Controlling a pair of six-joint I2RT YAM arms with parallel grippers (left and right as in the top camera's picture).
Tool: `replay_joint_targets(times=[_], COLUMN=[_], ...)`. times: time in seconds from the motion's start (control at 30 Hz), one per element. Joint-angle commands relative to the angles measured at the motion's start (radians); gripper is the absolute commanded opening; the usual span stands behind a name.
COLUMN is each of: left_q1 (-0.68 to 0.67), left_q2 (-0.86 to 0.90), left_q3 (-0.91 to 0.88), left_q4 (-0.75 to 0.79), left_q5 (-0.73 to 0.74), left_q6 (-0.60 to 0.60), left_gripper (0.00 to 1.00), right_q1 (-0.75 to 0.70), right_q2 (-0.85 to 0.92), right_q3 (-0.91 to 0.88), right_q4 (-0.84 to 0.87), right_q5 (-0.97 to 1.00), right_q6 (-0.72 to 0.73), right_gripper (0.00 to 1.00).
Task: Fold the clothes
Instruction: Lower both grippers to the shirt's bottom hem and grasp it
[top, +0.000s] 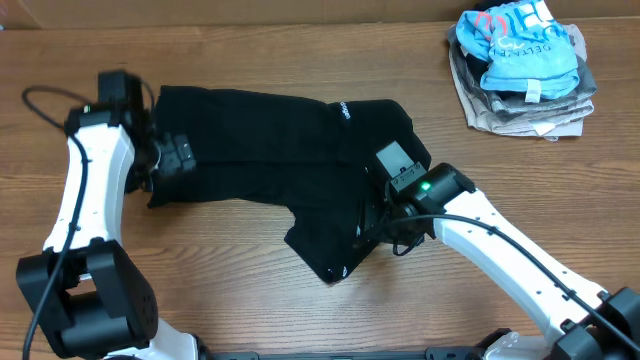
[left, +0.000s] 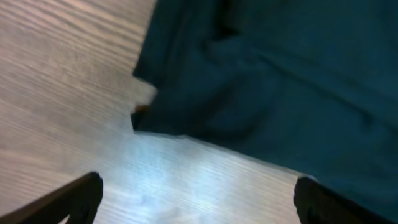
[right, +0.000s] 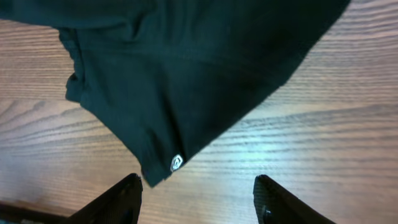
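Well, the clothes (top: 270, 140) lay rumpled across the middle of the worktop (top: 230, 290), bare wood open along the near side. The left end effector (left: 198, 182) stood spread wide at the garment's left edge, pinching nothing. The right end effector (right: 196, 199) was spread too, empty, just short of the corner bearing the white mark (right: 176, 163). A folded pile (top: 525, 70) sat well apart, far right.

This is looking like a robot lab, not a home. One white robot arm (top: 85, 190) is bending over a plain wood table (top: 230, 290), and a second arm (top: 520, 255) is reaching in across from it. A black wire (top: 50, 90) is looping off the first one. A pile of clothes (top: 522, 70) is sitting in the far corner.
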Motion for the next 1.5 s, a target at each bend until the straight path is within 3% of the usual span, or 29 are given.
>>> replay_joint_targets(times=[0.0,0.33,0.57,0.63,0.67,0.73,1.1,1.2,1.33,1.47], left_q1=[0.047,0.057,0.057,0.057,0.057,0.057,0.056,0.055,0.055,0.055], left_q2=[-0.019,-0.017,-0.017,-0.017,-0.017,-0.017,-0.017,-0.017,-0.018,-0.017], left_q3=[-0.144,-0.386,-0.461,-0.461,-0.46,-0.458,-0.431,-0.431,-0.431,-0.432], left_q4=[0.126,0.462,0.578,0.581,0.58,0.573,0.516,0.518,0.517,0.516], left_q5=[0.018,0.013,-0.089,-0.123,-0.126,-0.125,-0.084,-0.061,-0.061,-0.061], left_q6=[-0.066,-0.11,-0.117,-0.117,-0.116,-0.114,-0.114,-0.114,-0.114,-0.114], left_gripper=[0.98,0.82,0.68,0.56,0.44,0.06,0.04,0.04,0.04,0.04], right_q1=[-0.001,-0.001,-0.001,0.0,0.003,0.014,0.125,0.157,0.201,0.211], right_q2=[-0.012,-0.01,-0.01,-0.01,-0.01,-0.01,0.04,0.074,0.12,0.15], right_q3=[-0.058,-0.136,-0.136,-0.136,-0.136,-0.136,-0.17,-0.174,-0.174,-0.174], right_q4=[0.051,0.131,0.135,0.132,0.13,0.131,0.176,0.184,0.219,0.229], right_q5=[-0.017,-0.031,-0.043,-0.055,-0.059,-0.069,-0.081,-0.094,-0.126,-0.133], right_q6=[0.013,0.016,0.021,0.039,0.048,0.05,0.094,0.09,0.016,-0.042], right_gripper=[0.61,0.61,0.6,0.6,0.59,0.59,0.61,0.65,0.84,0.84])
